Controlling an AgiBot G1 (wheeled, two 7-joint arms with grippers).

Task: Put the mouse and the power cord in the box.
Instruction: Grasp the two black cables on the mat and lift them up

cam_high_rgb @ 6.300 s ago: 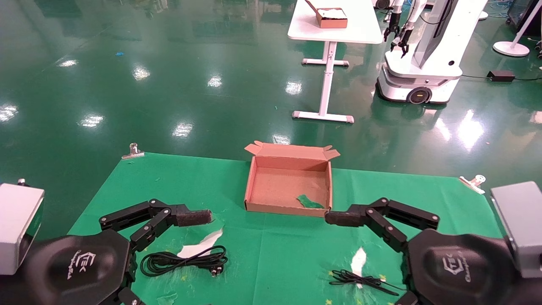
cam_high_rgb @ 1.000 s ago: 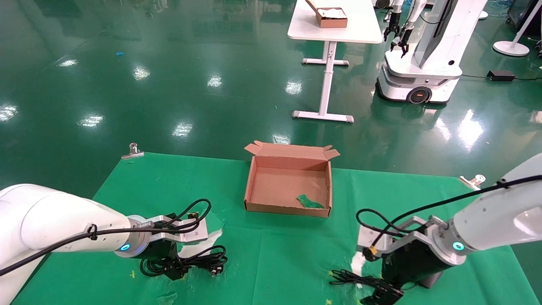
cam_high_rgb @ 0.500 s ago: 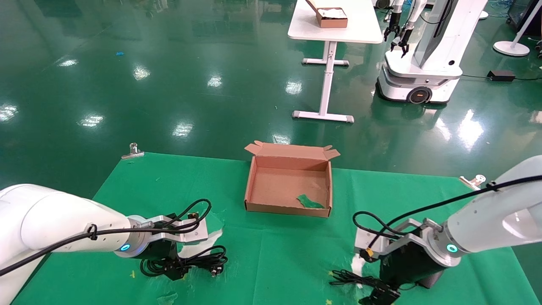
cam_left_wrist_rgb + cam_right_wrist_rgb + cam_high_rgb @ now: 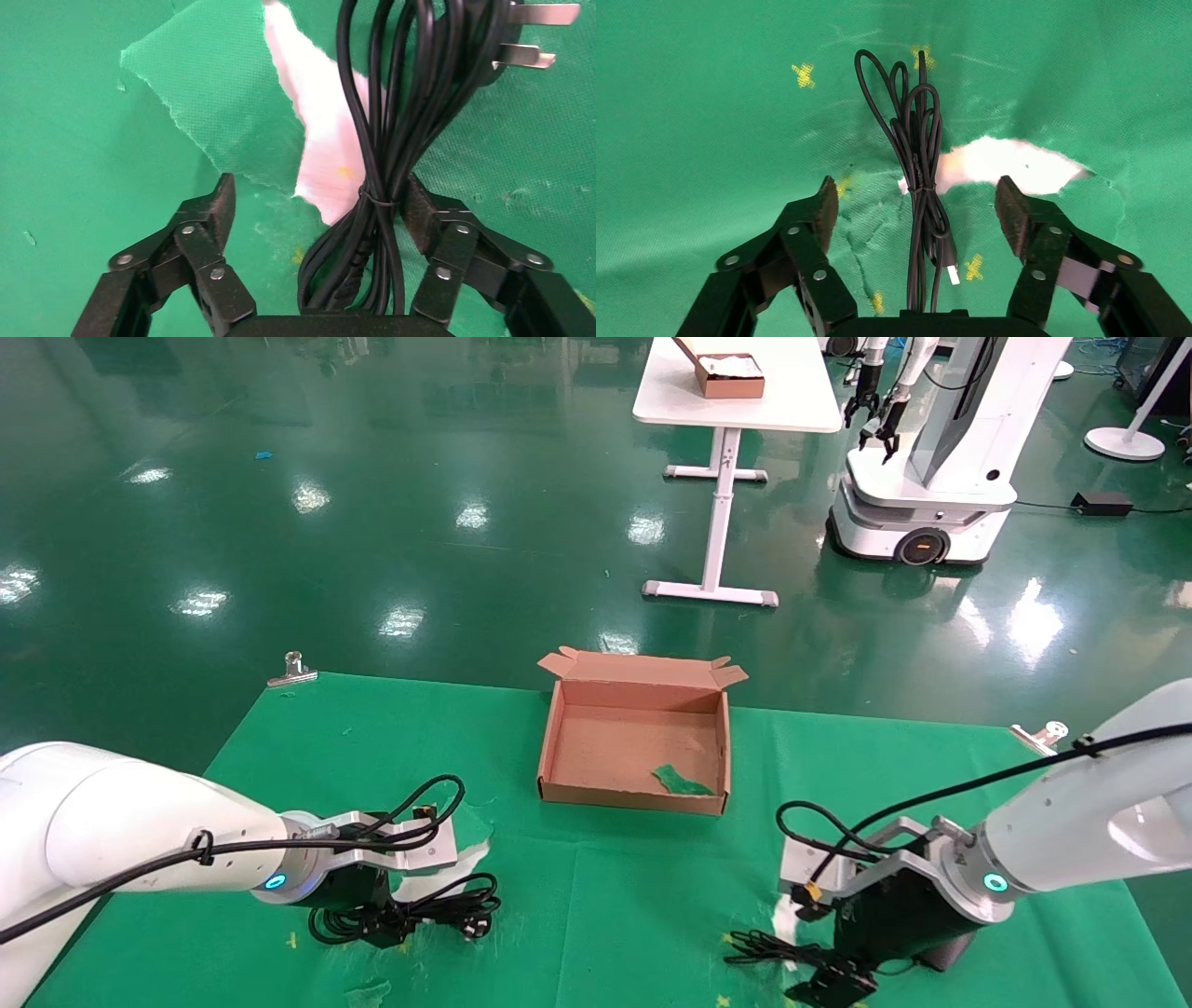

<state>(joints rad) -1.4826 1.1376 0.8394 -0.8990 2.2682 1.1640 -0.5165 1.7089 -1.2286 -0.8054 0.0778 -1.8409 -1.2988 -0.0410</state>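
Hovering open-jawed over the green cloth [image 4: 605,896], the left gripper [image 4: 316,210] straddled the power cord [image 4: 383,140], the right gripper [image 4: 916,210] straddled the mouse's cable [image 4: 919,175], both well short of the box [image 4: 633,794].

You have a green table cloth [image 4: 615,896] with white patches [image 4: 1011,165] where it is torn — and small yellow marks [image 4: 803,74] scattered on it. The power cord [image 4: 383,140] is black with silver prongs [image 4: 538,35]. The mouse's cable is black. The box [image 4: 633,794] is brown cardboard, holding a green scrap [image 4: 683,781]. Both grippers — left gripper [image 4: 316,210], right gripper [image 4: 916,210] — are black on white arms.
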